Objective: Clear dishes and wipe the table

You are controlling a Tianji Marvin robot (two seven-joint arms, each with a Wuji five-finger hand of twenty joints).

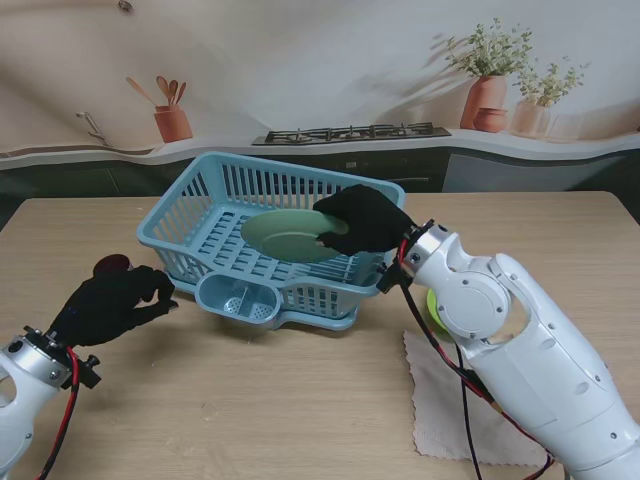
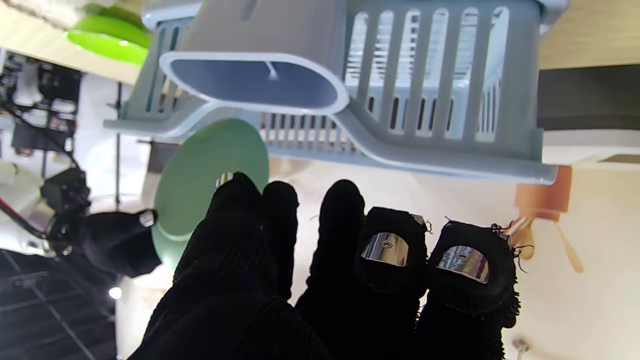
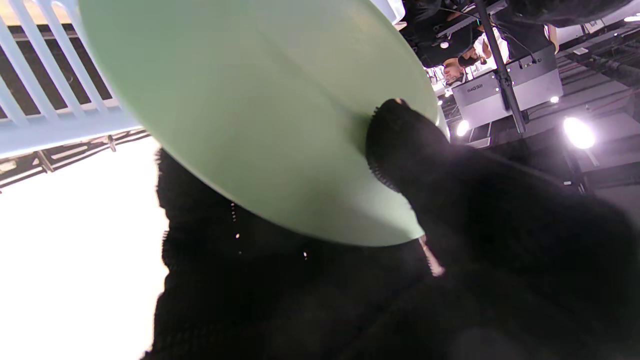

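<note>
The right hand (image 1: 368, 222) grips the round pale-green plate (image 1: 290, 236) over the light-blue slatted plastic dish basket (image 1: 225, 180). At eight o'clock, the left hand's (image 1: 112, 303) fingers (image 2: 385, 240) curl, holding nothing.

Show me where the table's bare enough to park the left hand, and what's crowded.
Bare wood: the wide patch between the left hand, the blue rack and the cloth; also left of the rack. Crowded: the right side, where the right hand holds the green plate over the rack.
</note>
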